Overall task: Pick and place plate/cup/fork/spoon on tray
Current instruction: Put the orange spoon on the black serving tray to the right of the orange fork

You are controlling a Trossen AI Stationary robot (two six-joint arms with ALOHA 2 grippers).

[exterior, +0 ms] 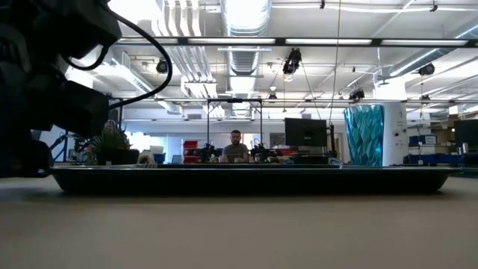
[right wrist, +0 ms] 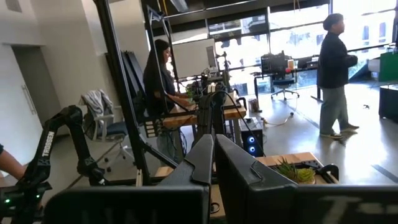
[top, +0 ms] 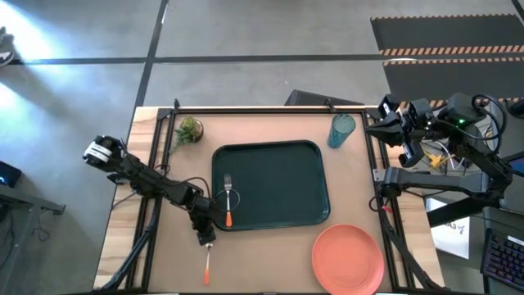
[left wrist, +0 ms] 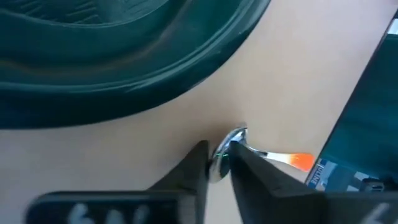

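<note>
The spoon (top: 208, 260) is just off the tray's near left corner, orange handle toward the near edge. My left gripper (top: 206, 239) is down on its silver bowl end, shut on it. The fork (top: 228, 202) lies inside the dark tray (top: 278, 156), by its left rim. The salmon plate (top: 348, 258) rests flat on the table at the near right. The teal cup (top: 342, 129) stands upright beyond the tray's far right corner. My right gripper (right wrist: 214, 155) is shut on nothing, raised off the table's right side. My left gripper pinches the spoon's silver bowl (left wrist: 225, 152) between its two fingers, which slant down at it from the table's left. The orange handle (left wrist: 297, 160) sticks out to one side of the fingers. I cannot tell whether the spoon is off the table.
A small green plant (top: 188, 131) stands at the table's far left. Black frame rails run along the left (top: 155, 164) and right (top: 378, 172) table edges. Bare tabletop lies between the spoon and the plate. People stand in the room beyond.
</note>
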